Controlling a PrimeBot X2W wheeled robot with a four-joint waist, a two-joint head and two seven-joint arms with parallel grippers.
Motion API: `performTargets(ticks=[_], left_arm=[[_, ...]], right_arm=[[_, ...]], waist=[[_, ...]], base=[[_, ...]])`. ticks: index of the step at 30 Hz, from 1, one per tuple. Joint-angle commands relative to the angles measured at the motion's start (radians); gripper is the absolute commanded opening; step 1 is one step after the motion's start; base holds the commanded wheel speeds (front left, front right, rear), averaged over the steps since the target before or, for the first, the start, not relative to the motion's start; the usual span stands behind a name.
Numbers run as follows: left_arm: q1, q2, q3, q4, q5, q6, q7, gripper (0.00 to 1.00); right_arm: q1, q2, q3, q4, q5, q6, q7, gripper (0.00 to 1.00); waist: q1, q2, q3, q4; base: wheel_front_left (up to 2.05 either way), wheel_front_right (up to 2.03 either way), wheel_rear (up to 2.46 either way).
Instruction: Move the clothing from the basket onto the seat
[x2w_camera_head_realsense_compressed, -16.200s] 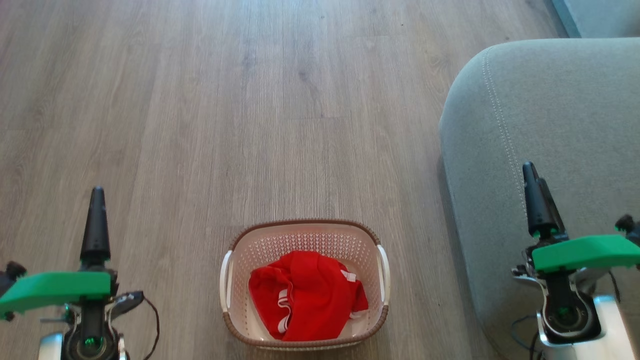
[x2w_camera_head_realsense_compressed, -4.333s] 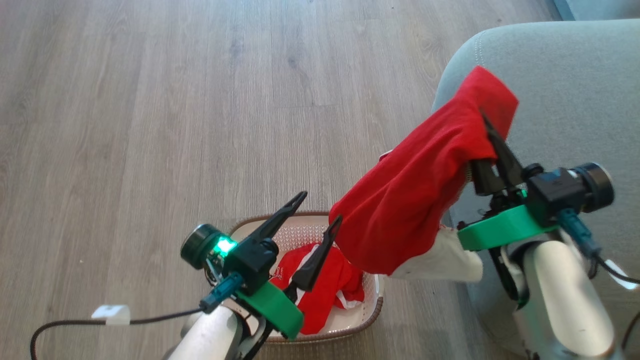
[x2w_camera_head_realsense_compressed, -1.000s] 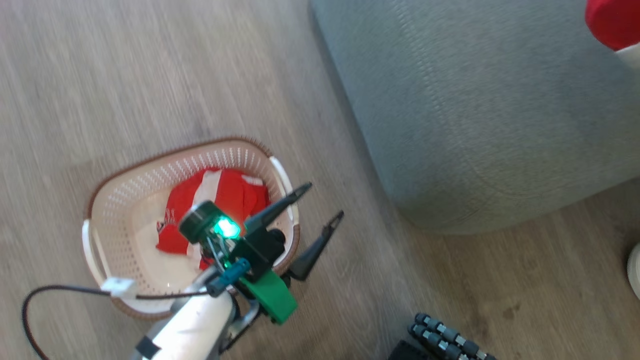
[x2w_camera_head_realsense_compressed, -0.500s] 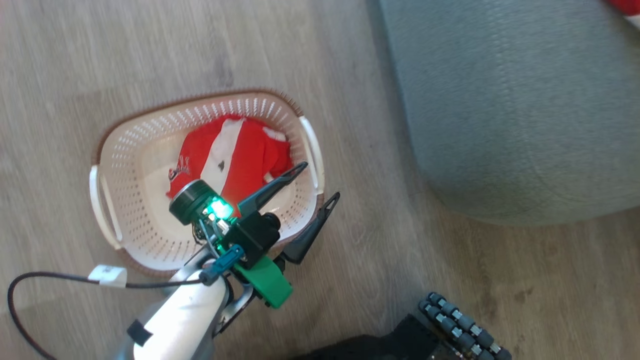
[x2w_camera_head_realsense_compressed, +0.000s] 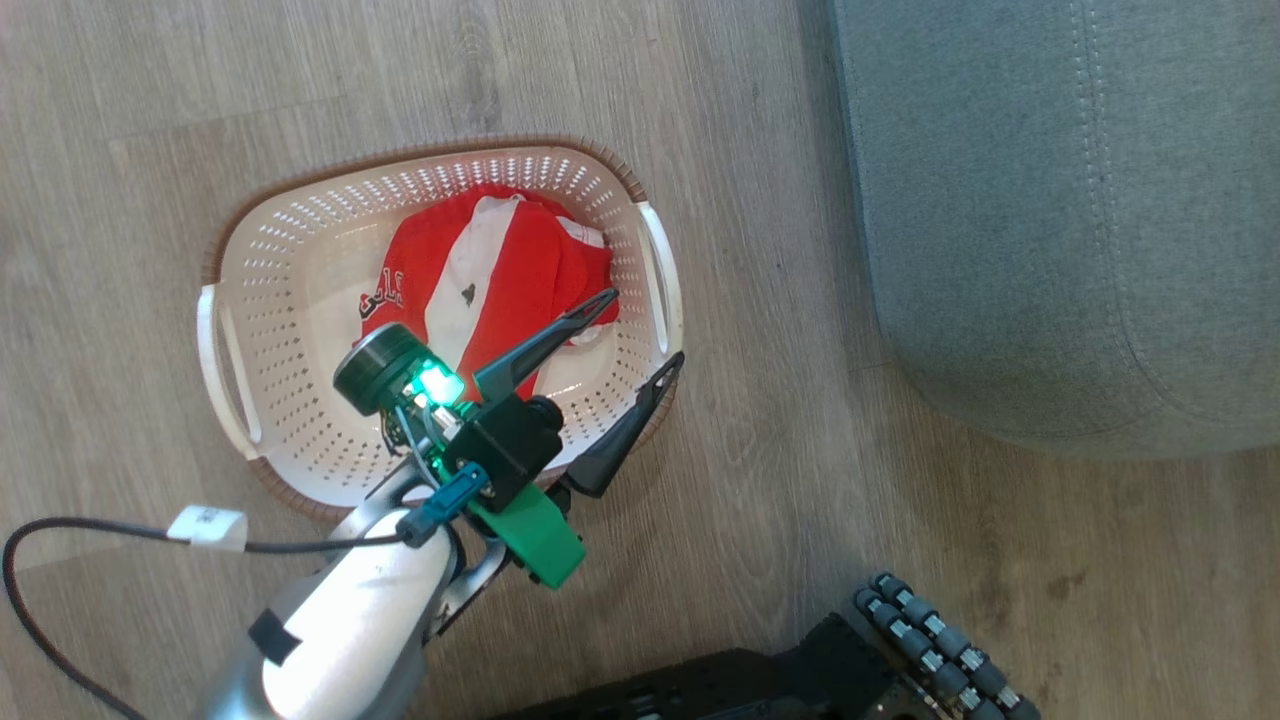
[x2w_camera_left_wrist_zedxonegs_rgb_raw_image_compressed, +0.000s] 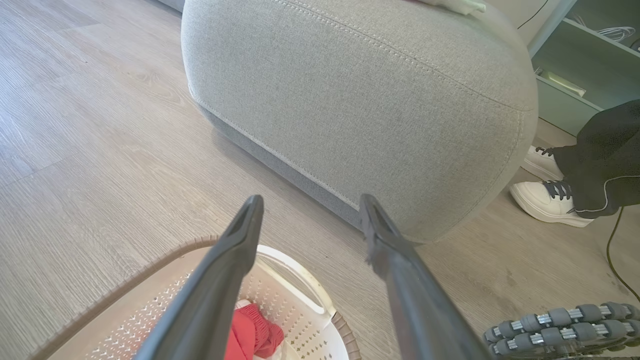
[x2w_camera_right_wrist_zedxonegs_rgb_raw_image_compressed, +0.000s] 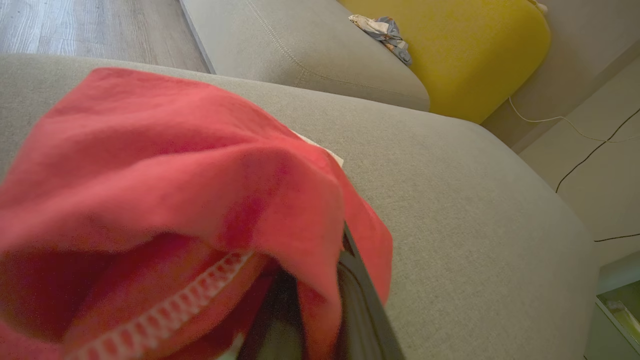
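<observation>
The left hand (x2w_camera_head_realsense_compressed: 646, 325), fingers spread wide and empty, still hovers over the seat-side rim of the basket (x2w_camera_head_realsense_compressed: 300, 330). In the last second the head camera shifted only slightly; the basket itself did not move. 1 red garment (x2w_camera_head_realsense_compressed: 500, 270) lies inside. Farther off, the right hand (x2w_camera_right_wrist_zedxonegs_rgb_raw_image_compressed: 345, 270) stays clenched on the other garment (x2w_camera_right_wrist_zedxonegs_rgb_raw_image_compressed: 175, 165), over the seat (x2w_camera_right_wrist_zedxonegs_rgb_raw_image_compressed: 475, 200) and not yet let go. So 1 of 2 looks nearly delivered, and the second should come next.

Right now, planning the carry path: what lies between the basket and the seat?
Bare wood floor lies between the basket and the seat; the head view shows this stretch.
</observation>
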Motion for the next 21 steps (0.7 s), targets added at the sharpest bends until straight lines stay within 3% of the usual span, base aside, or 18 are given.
performTargets(ticks=[1, 6, 7, 8, 21], left_arm=[[-0.005, 0.013, 0.024, -0.034, 0.005, -0.001, -0.01, 1.0], [0.001, 0.021, 0.025, -0.031, 0.009, -0.001, -0.01, 1.0], [0.002, 0.022, 0.025, -0.029, 0.009, -0.001, -0.01, 1.0], [0.003, 0.022, 0.024, -0.028, 0.01, -0.001, -0.01, 1.0], [0.033, -0.04, 0.018, -0.004, -0.008, -0.001, -0.01, 1.0]], right_arm=[[0.003, -0.015, -0.001, -0.004, -0.014, 0.0, -0.006, 0.0], [-0.01, -0.006, 0.02, 0.044, -0.012, 0.0, -0.006, 0.01], [-0.012, -0.008, 0.021, 0.039, -0.01, 0.0, -0.006, 0.67], [-0.016, -0.015, 0.021, 0.043, -0.004, 0.0, -0.006, 1.0], [-0.024, -0.054, 0.195, 0.167, 0.052, 0.0, -0.006, 1.0]], waist=[[0.0, 0.0001, -0.001, -0.002], [0.0, 0.0001, -0.01, -0.012], [0.0, 0.0001, -0.013, -0.014], [0.0, 0.0001, -0.017, -0.015], [0.0, 0.0001, -0.176, -0.012]], base=[[0.0, 0.0, 0.0], [0.0, 0.0, 0.0], [0.0, 0.0, 0.0], [0.0, 0.0, 0.0], [0.0, 0.0, 0.0]])
